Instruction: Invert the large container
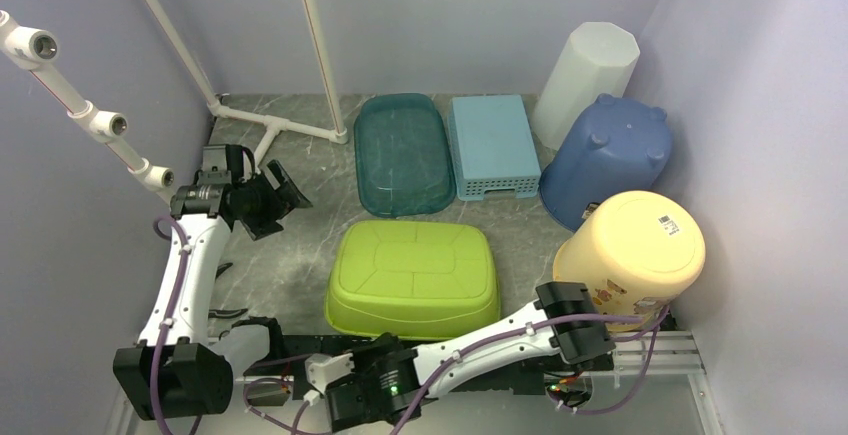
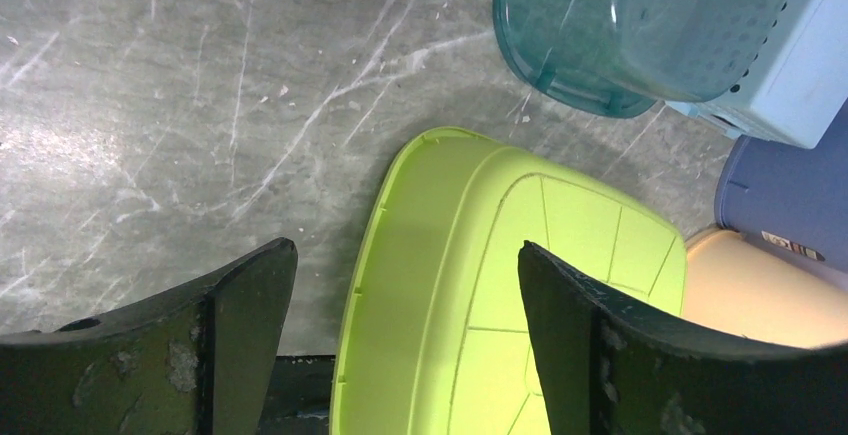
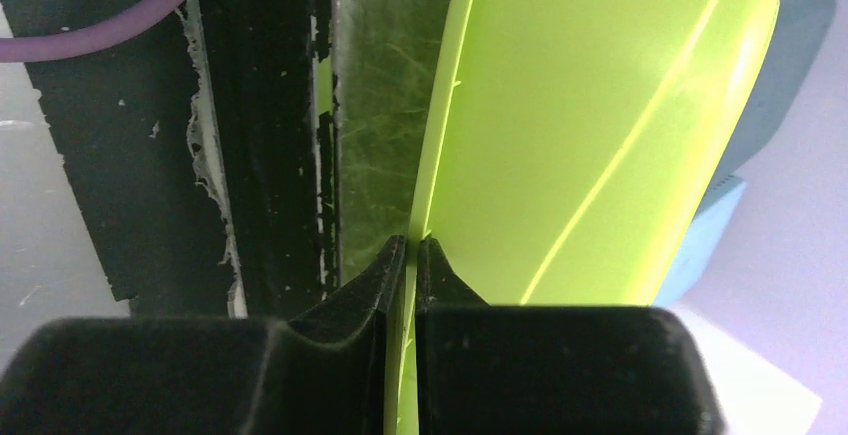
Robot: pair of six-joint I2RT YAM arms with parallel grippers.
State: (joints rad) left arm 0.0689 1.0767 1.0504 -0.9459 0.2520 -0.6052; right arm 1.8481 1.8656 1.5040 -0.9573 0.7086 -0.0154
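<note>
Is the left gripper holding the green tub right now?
No, the left gripper hangs open over the table, apart from the green tub.

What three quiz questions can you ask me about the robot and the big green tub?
1. True or false: the lime-green plastic tub is bottom-up, with its near rim held up off the grey marbled table.
2. Fill in: the left gripper hangs above the table with its jaws ____.
3. What pinches the tub's thin rim? A: the left gripper. B: the right gripper. C: nothing.

Key: 1 true; 2 open; 3 B.
</note>
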